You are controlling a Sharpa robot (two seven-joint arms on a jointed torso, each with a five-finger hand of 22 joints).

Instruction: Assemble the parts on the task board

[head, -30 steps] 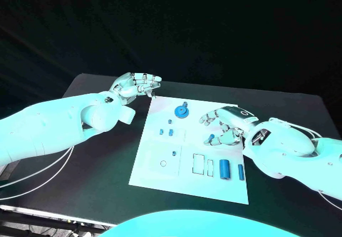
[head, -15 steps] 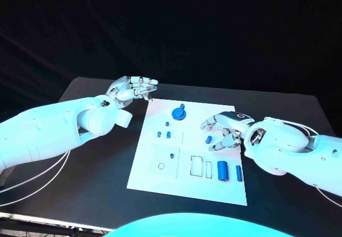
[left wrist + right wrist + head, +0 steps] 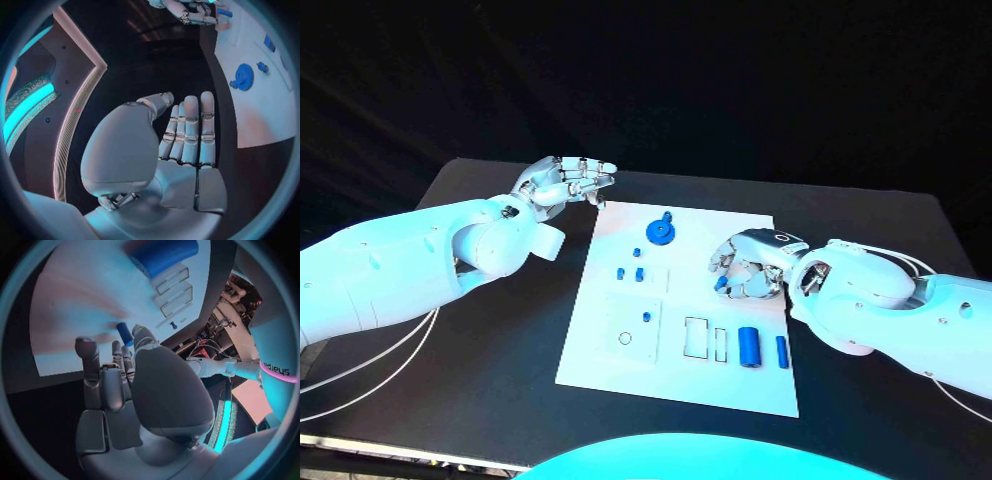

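The white task board (image 3: 632,345) lies mid-table. On it are a blue gear (image 3: 661,232), four small blue pegs (image 3: 629,272), a blue cylinder (image 3: 750,346) and a thinner blue pin (image 3: 782,351). My right hand (image 3: 750,258) hovers over the board's right side, fingers curled down. A small blue part (image 3: 723,283) lies on the board between its thumb and fingertips; the right wrist view shows this part (image 3: 124,332) beside the thumb tip. My left hand (image 3: 571,180) hangs off the board's far left corner, holding nothing, its fingers (image 3: 190,130) stretched side by side.
Empty rectangular slots (image 3: 705,336) and a round hole (image 3: 627,336) mark the board's near half. Black table (image 3: 488,350) surrounds the board on every side. The left wrist view shows the gear (image 3: 244,76) and the board's edge (image 3: 250,125).
The camera has shifted a little. My right hand's fingers have curled in tighter around the small blue part. The left hand has barely moved.
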